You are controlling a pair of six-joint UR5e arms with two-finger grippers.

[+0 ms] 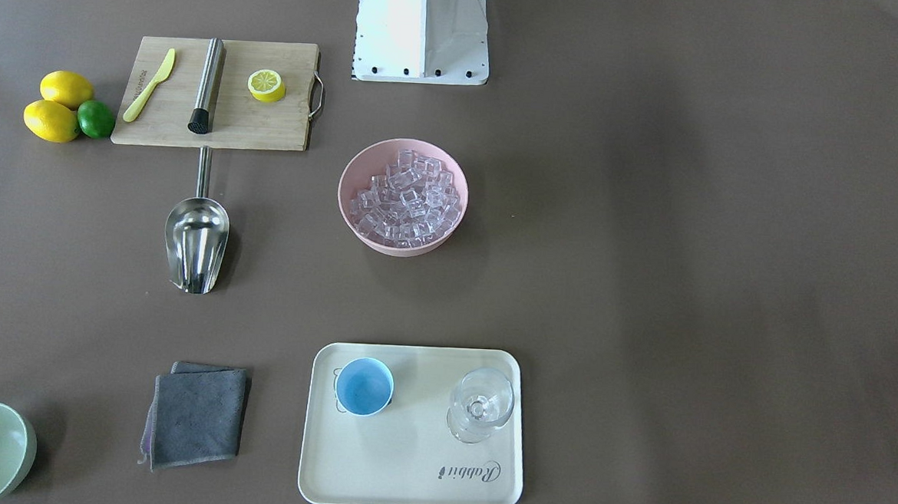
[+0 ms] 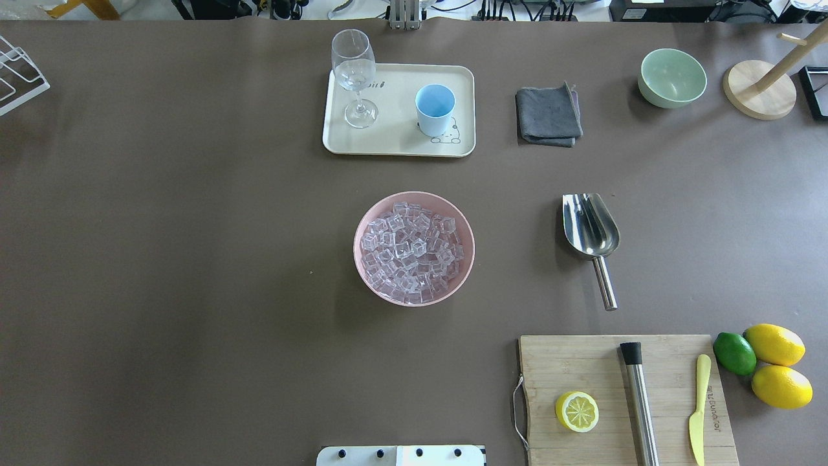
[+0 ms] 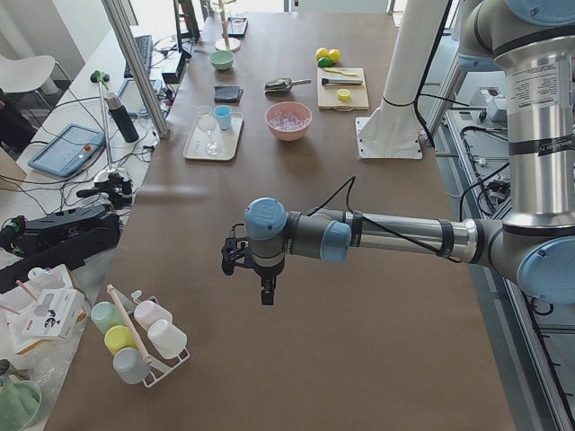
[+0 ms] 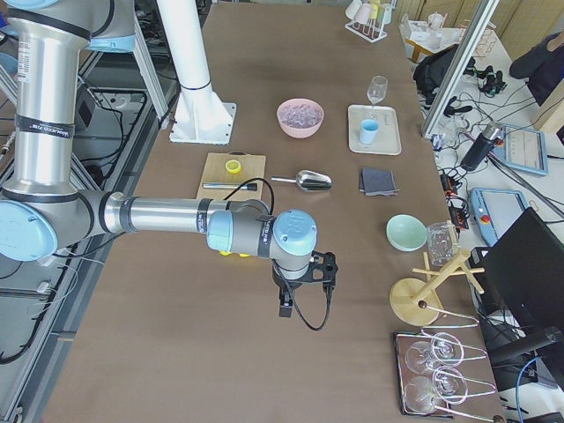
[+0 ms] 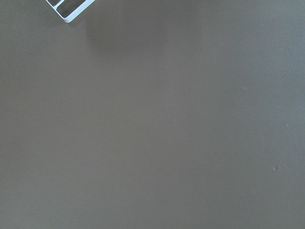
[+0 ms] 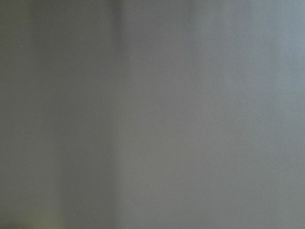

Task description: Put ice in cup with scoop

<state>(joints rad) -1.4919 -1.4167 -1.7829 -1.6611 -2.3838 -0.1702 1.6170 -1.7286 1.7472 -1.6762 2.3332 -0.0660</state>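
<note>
Both arms hang over bare brown table at opposite ends, well apart from the task things. Left gripper [image 3: 268, 296] and right gripper [image 4: 285, 308] point down; jaw state cannot be told from the side views, and neither holds anything visible. Nearest the robot base, on its right: cutting board [image 2: 601, 369] carrying a lemon half [image 2: 576, 411], a steel cylinder [image 2: 640, 401] and a yellow knife [image 2: 698, 408]; two lemons [image 2: 774, 343] and a lime [image 2: 734, 353] lie just beside the board. Mid-table: pink bowl [image 1: 401, 249] filled with the ice [image 2: 412, 252]. To its right, apart from it, the scoop [image 2: 589, 225] lies flat on the table, handle toward the board, trough open upward. Far side: tray [image 2: 401, 139] with the cup [image 2: 435, 109] standing upright, no ice visible in it, and a stemmed glass [image 2: 354, 71] beside it. Right of the tray, a folded grey cloth [image 2: 548, 116], then a green bowl [image 2: 672, 77].
</note>
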